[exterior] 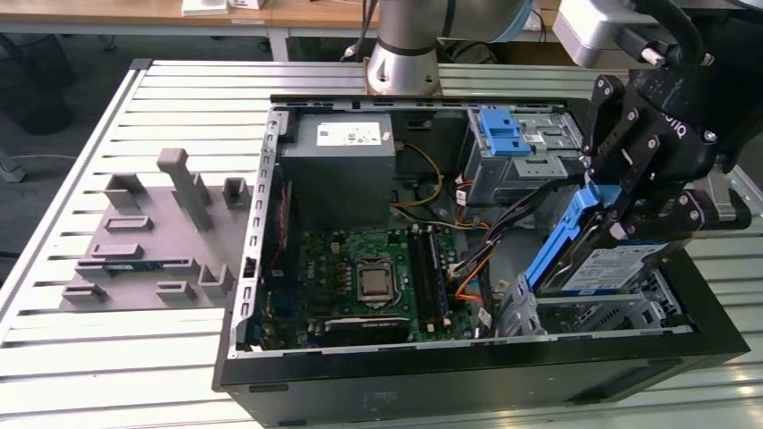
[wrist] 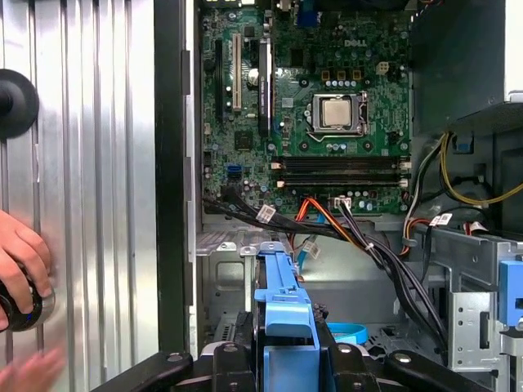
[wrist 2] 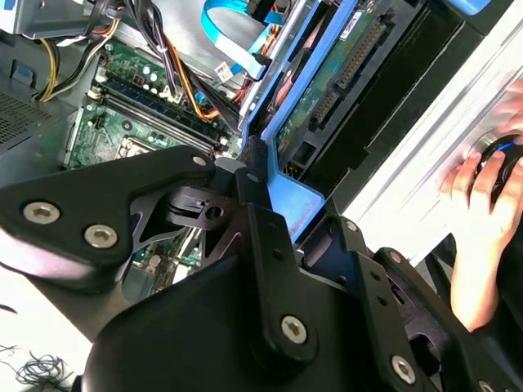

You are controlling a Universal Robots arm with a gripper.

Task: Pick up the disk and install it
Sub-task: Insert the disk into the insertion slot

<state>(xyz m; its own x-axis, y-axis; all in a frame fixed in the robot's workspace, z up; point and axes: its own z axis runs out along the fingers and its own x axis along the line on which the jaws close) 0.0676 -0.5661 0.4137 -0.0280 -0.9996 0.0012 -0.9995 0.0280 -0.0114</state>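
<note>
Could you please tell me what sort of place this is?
Probably a robotics lab workbench: an open computer case lies on a slatted metal table, the gripper holds the disk, and wooden desks stand behind.

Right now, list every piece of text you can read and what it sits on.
Motherboard: "DELL".
Gripper: "OTIQ", part of a name.
Power supply sticker: print too small to read.
Disk label: print too blurred to read.
Motherboard small markings: too fine to read.
</note>
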